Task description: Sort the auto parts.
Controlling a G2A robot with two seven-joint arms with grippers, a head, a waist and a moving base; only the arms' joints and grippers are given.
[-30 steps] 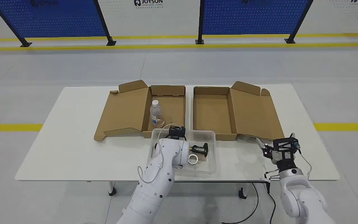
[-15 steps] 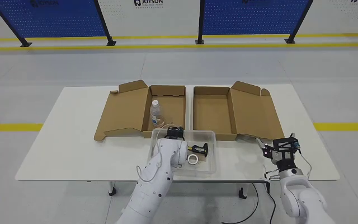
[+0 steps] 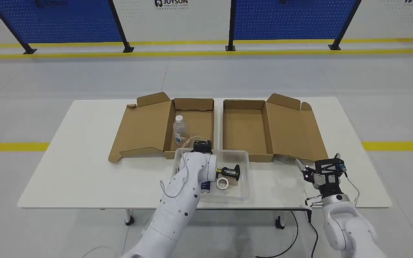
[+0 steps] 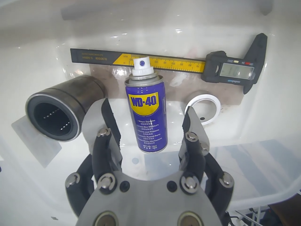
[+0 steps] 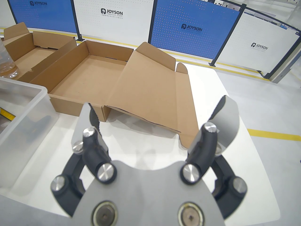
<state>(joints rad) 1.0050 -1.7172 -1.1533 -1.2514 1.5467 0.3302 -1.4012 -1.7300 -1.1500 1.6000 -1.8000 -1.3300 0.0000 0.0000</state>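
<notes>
Inside the clear bin (image 4: pixel 141 12), the left gripper (image 4: pixel 148 110) is hanging with its jaws spread to either side of the blue spray can (image 4: pixel 147 114). The can is lying on the bin floor with its nozzle against the caliper (image 4: pixel 164 63), and neither finger appears to be touching it. To grasp it well, the gripper should be coming straight down, centring on the can's mid-body and closing across the round wall. It must stay clear of the black bearing (image 4: pixel 63 109) and the white ring (image 4: pixel 204 106), which are flanking the can in the bin. Compared with one second earlier, the left wrist is now sitting nearer the bin's far rim. The right gripper (image 5: pixel 157 104), also spread, is staying over the worktop (image 3: pixel 84 161), well apart from the bin.
</notes>
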